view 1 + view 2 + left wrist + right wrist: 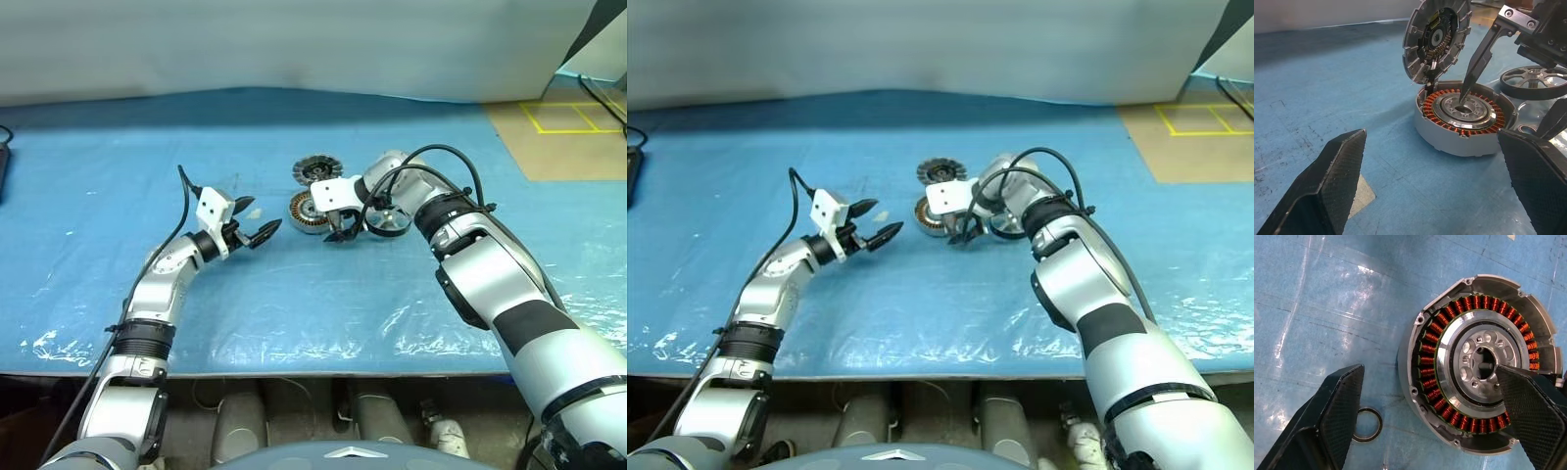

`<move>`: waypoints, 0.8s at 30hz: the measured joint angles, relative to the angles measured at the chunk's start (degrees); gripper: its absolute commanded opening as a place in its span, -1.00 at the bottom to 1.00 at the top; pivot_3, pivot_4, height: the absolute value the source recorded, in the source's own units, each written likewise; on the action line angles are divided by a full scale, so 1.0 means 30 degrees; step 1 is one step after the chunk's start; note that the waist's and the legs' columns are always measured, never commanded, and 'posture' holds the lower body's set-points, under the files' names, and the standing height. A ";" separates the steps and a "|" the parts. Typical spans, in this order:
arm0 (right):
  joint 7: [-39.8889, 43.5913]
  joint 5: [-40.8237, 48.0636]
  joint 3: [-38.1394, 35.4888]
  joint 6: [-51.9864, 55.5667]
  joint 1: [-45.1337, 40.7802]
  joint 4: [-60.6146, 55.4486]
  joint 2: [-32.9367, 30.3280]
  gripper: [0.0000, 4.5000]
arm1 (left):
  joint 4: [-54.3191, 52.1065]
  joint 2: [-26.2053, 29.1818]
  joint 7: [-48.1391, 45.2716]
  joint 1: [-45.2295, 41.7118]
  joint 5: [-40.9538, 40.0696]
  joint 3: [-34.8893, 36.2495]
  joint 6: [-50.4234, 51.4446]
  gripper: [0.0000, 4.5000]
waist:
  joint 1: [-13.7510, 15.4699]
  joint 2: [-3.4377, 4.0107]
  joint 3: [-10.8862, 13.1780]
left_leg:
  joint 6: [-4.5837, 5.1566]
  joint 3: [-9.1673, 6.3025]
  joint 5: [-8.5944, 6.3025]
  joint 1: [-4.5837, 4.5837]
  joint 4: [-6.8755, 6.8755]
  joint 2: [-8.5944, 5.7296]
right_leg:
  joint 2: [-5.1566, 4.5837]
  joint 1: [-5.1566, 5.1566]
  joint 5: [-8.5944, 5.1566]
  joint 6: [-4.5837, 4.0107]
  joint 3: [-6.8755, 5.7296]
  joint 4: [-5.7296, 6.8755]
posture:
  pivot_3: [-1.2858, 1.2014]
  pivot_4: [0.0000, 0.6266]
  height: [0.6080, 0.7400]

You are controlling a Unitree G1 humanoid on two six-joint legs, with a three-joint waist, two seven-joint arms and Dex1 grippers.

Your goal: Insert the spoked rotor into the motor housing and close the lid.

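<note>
two hands are seen over a table covered in blue sheeting. the left hand is held level above the sheeting, fingers spread wide and empty, pointed toward the parts and well apart from them. the right hand is angled down over the motor housing, its fingers also spread with nothing grasped; in the left wrist view one fingertip is seen reaching down to the silver hub at the housing's centre, though contact cannot be confirmed. in the right wrist view the housing is off to the right, partly covered by the right finger.

the housing is set flat on the sheeting near the middle of the table, open side up, its ring of copper windings exposed. the lid is stood up on edge at the housing's far rim, toothed face and dark centre turned toward the left hand. the spoked rotor is laid flat on the sheeting just beside the housing, on the robot's right, outside the cup. a small dark ring is laid on the sheeting near the housing.
</note>
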 measured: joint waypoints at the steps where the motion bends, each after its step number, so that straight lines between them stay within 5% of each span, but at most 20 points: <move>1: 0.0012 -0.0023 -0.0037 -0.0005 0.0000 0.0007 0.0078 0.99 | 0.0000 0.0005 0.0007 0.0050 0.0000 0.0000 0.0003 1.00 | 0.0001 0.0000 0.0000 | -0.0001 0.0000 0.0000 0.0008 0.0002 0.0002 | 0.0000 0.0000 -0.0003 -0.0005 -0.0001 0.0015 | 0.03 -0.52 1.00; 9: -0.0709 -0.0371 -0.0111 0.0280 0.0040 0.0841 0.0731 0.99 | -0.0143 0.0005 0.0082 0.0097 0.0000 0.0000 0.0012 1.00 | 0.0008 0.0001 0.0000 | -0.0004 0.0002 0.0000 0.0012 0.0011 0.0003 | 0.0000 0.0001 -0.0008 -0.0013 0.0004 0.0029 | 0.03 -0.52 1.00; 15: -0.1366 -0.0428 -0.0553 0.0511 0.0033 0.1027 0.0819 0.14 | -0.0395 0.0140 0.0246 0.0301 -0.0001 0.0039 0.0027 1.00 | 0.0015 0.0001 0.0000 | -0.0008 0.0007 -0.0001 0.0029 0.0014 0.0002 | -0.0001 0.0007 -0.0009 -0.0014 0.0009 0.0047 | 0.03 -0.52 1.00; 24: -0.1077 -0.0441 -0.0921 0.1084 0.0034 0.0628 0.0820 -0.07 | -0.0398 0.0265 0.0257 0.0339 -0.0001 0.0113 0.0066 1.00 | -0.0034 0.0000 0.0000 | -0.0008 0.0012 -0.0001 0.0035 0.0015 0.0015 | 0.0003 0.0009 -0.0012 -0.0020 0.0013 0.0047 | 0.03 -0.52 1.00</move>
